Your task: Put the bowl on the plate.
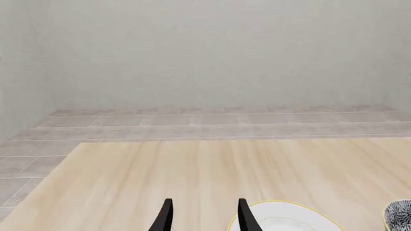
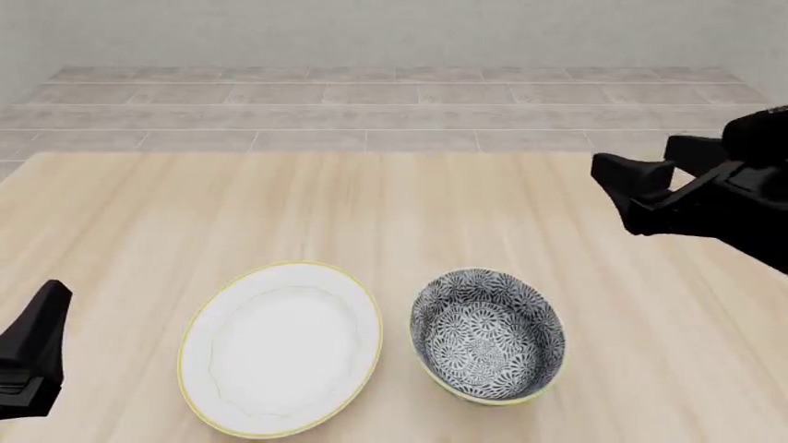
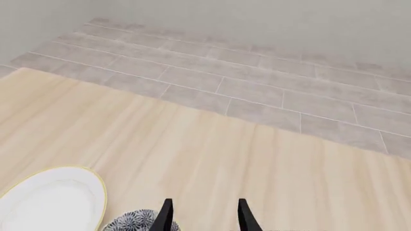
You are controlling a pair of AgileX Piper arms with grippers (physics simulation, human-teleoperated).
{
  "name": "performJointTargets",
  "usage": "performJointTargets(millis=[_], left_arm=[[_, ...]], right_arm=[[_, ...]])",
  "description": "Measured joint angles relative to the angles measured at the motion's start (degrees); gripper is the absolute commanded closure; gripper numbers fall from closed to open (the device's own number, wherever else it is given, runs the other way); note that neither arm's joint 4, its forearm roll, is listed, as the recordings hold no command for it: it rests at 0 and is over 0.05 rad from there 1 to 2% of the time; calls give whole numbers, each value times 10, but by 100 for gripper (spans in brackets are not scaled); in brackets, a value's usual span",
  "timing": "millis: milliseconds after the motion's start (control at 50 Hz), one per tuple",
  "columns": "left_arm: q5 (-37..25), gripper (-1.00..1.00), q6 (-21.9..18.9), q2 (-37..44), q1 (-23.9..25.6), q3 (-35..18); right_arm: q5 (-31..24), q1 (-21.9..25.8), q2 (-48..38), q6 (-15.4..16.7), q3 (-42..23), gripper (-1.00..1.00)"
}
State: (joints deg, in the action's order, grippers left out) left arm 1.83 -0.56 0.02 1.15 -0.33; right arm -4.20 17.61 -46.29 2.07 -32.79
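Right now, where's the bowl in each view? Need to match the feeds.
Front view: the bowl sits low, right of centre, beside the plate and apart from it.
Left wrist view: only a sliver of patterned bowl shows at the lower right edge.
Right wrist view: a slice of the bowl shows at the bottom edge, partly behind one finger.
Shared landmark: the yellow-rimmed plate, beside the bowl in all three.

Left gripper (image 1: 202, 216) and right gripper (image 3: 202, 216) both hover, fingers parted.
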Motion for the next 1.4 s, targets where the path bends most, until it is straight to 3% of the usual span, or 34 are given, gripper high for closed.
performJointTargets(millis=[560, 1400], left_arm=[[1, -100, 2, 0, 1, 2], [3, -100, 3, 0, 4, 2]], right_arm=[[28, 18, -53, 25, 20, -100], [79, 45, -114, 19, 66, -100]])
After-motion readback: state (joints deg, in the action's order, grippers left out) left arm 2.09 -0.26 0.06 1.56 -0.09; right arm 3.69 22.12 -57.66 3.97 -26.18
